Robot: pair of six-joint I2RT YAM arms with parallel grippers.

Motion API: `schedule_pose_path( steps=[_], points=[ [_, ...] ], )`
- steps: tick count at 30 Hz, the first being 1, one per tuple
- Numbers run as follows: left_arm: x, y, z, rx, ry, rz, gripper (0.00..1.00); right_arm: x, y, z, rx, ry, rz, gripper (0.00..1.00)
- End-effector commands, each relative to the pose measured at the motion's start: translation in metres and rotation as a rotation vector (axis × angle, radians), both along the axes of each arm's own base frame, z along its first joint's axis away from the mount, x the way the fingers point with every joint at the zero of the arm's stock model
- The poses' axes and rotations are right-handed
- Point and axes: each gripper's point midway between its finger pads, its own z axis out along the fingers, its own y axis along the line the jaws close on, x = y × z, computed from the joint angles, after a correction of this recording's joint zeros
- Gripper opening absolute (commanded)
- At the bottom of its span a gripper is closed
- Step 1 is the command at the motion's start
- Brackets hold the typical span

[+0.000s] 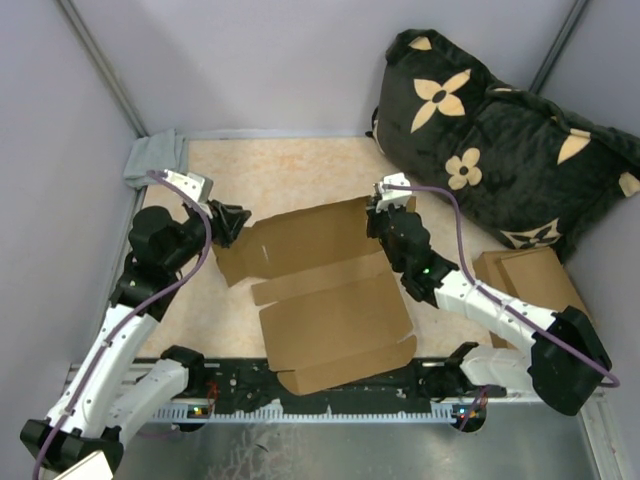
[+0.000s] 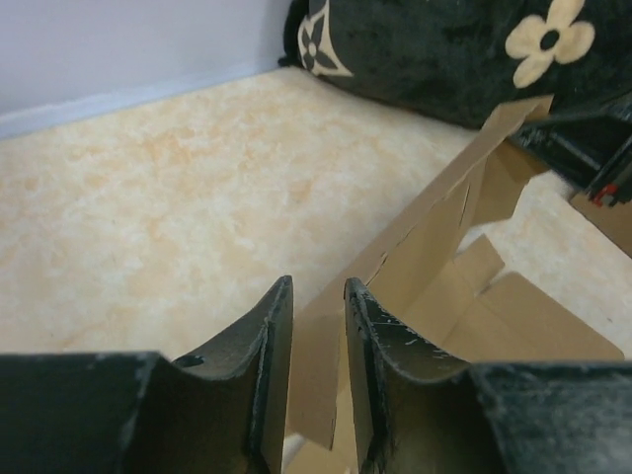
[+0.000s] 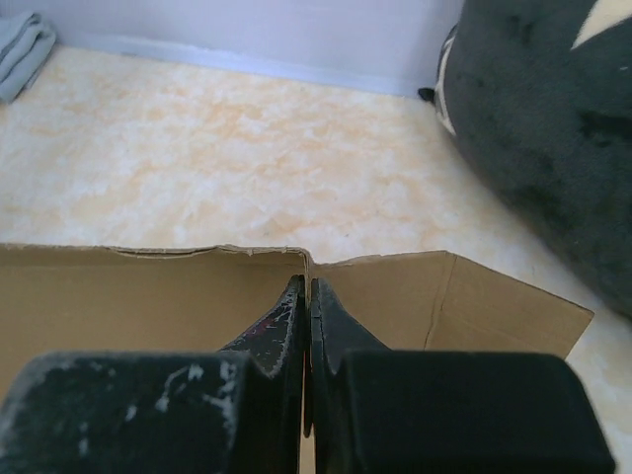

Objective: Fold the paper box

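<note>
Brown corrugated paper box (image 1: 335,305), top view: lies mid-tabletop (image 1: 290,170) between the two arms, base flat, far wall and left flap partly raised. Nothing is inside it. At its far-left corner sits the left claw (image 1: 232,222), and at the far wall's right end the right claw (image 1: 383,212). These positions are judged to be for standing that wall up along its crease. Off to the right, away from the box: a black flowered pillow (image 1: 500,140) and a stack of flat cardboard pieces (image 1: 535,275).

Left wrist view: fingers parted, the flap's edge (image 2: 434,247) standing in the gap. The gap looks wider than the sheet, so this is judged a loose straddle, not a clamp.

Right wrist view: fingers fully closed at a slit in the top edge of the upright wall (image 3: 118,296). Whether any cardboard is pinched between them cannot be told.
</note>
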Motion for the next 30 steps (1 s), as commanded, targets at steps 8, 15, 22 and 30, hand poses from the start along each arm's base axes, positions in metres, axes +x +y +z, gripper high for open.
schedule_pose_path(
  steps=[8, 15, 22, 30],
  points=[
    [-0.028, 0.004, -0.031, -0.002, 0.220, 0.000, 0.33, 0.011, -0.016, 0.046, 0.129, -0.119, -0.151, 0.00],
    [-0.031, -0.003, -0.022, -0.042, 0.234, -0.028, 0.32, 0.013, -0.012, 0.040, 0.123, -0.098, -0.141, 0.00],
    [-0.024, -0.009, -0.025, -0.033, 0.260, -0.050, 0.31, 0.014, -0.005, 0.037, 0.116, -0.077, -0.116, 0.00],
    [-0.016, -0.008, -0.041, 0.037, 0.293, -0.035, 0.31, 0.015, 0.000, 0.036, 0.103, -0.059, -0.097, 0.00]
  ],
)
